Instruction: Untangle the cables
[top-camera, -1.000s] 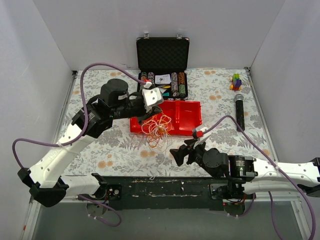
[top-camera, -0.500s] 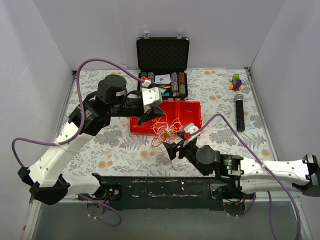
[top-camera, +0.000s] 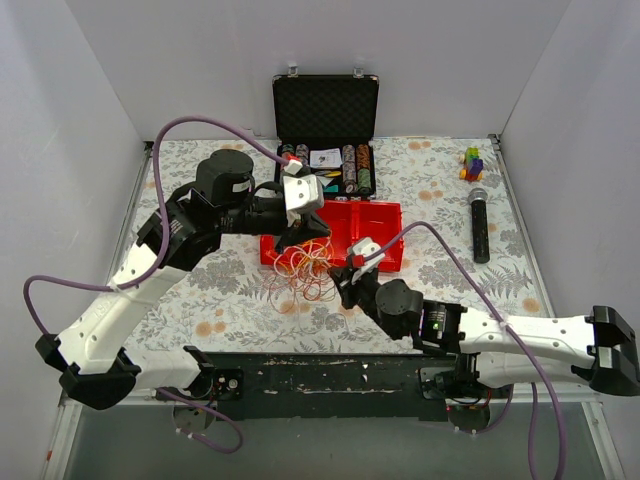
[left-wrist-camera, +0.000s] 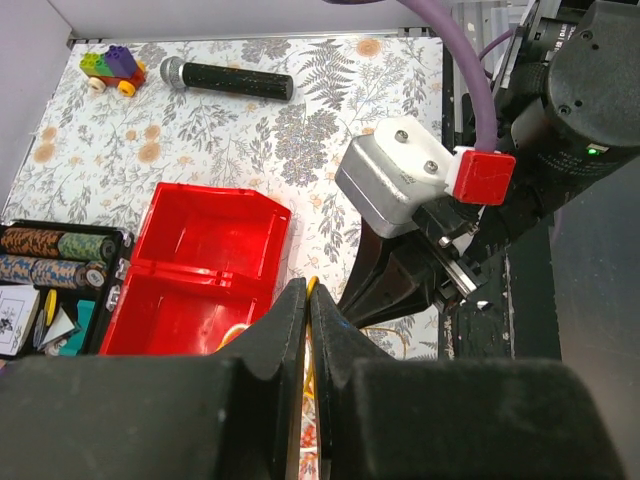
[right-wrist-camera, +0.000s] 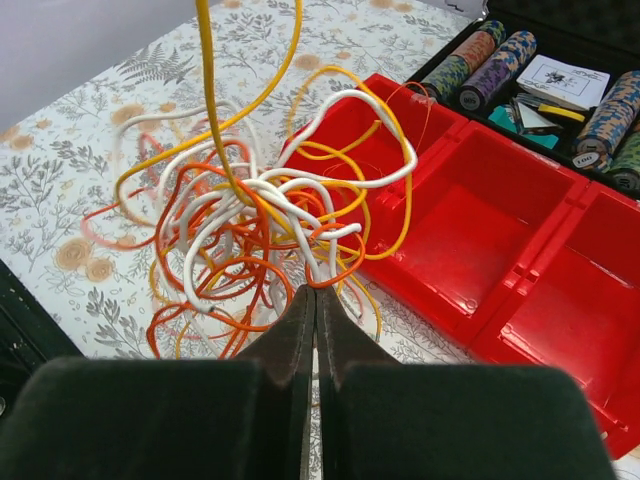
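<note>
I am holding the cables (top-camera: 303, 268), bunched by the near edge of the bin (top-camera: 378, 228), left gripper (left-wrist-camera: 308, 292) clamping a yellow strand, right gripper (right-wrist-camera: 315, 292) pinching the knot; pulling apart is, I judge, risking tightening it.

Cables (right-wrist-camera: 260, 210): orange, yellow and white strands with a few reddish ones, all mixed in one bundle.
Surface (top-camera: 200, 290): white, printed with grey fern leaves and small tan-orange flowers.
Tray (top-camera: 380, 222): plain bright red, inside and out.
Case (top-camera: 326, 105) at the far edge: black shell, black textured lining in the lid.
Chip rolls (top-camera: 357, 168) in the case: mottled stacks in brown-orange, green and purple-blue.
Microphone (top-camera: 480, 228) by the right edge: black body, silver-grey head.
Toy blocks (top-camera: 471, 162) in the far right corner: green and purple, with yellow-orange bits.
Left arm (top-camera: 110, 300) and right arm (top-camera: 540, 335): white links, black joints.
Hoses (top-camera: 200, 125): purple.
Left fingers (left-wrist-camera: 265, 345) and right fingers (right-wrist-camera: 285, 340): black.
</note>
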